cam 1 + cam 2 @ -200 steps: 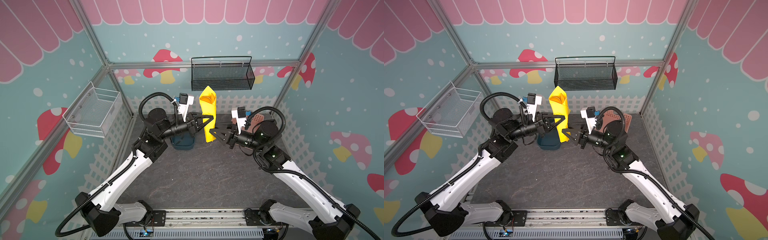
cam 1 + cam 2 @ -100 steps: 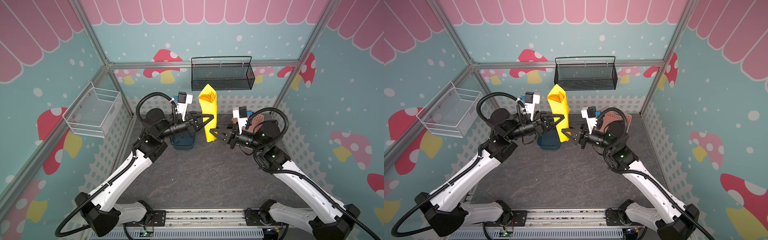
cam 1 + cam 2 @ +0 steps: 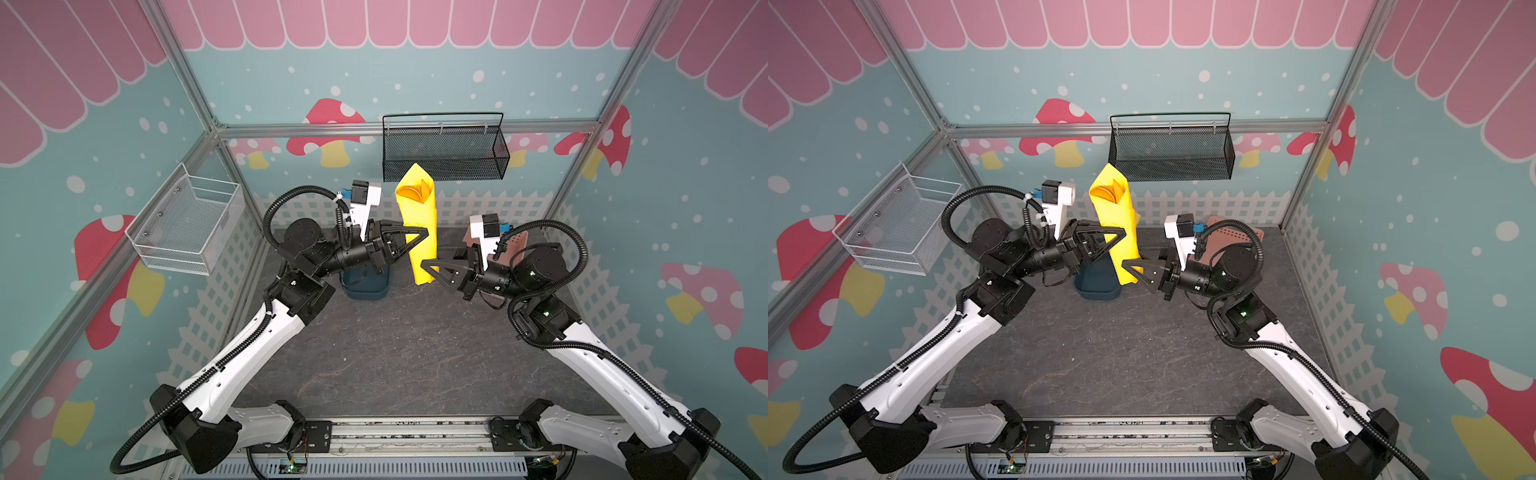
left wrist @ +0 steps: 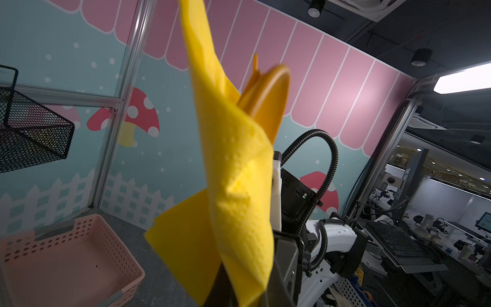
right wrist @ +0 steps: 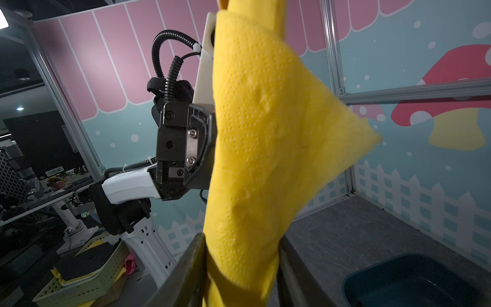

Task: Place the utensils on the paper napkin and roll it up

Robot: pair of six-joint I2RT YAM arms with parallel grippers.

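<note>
Vertically rolled dimpled napkin (image 3: 417, 212), orange utensils (image 3: 409, 193) inside

paper napkin (image 5: 255, 148): rolled, upright, loose triangular flap sticking out | right gripper (image 5: 240, 255): fingers either side of roll's lower end, grip unclear | left gripper (image 5: 204, 148): clamped at roll's mid-height | dark blue tub (image 5: 414, 281): on tabletop, apart
</note>
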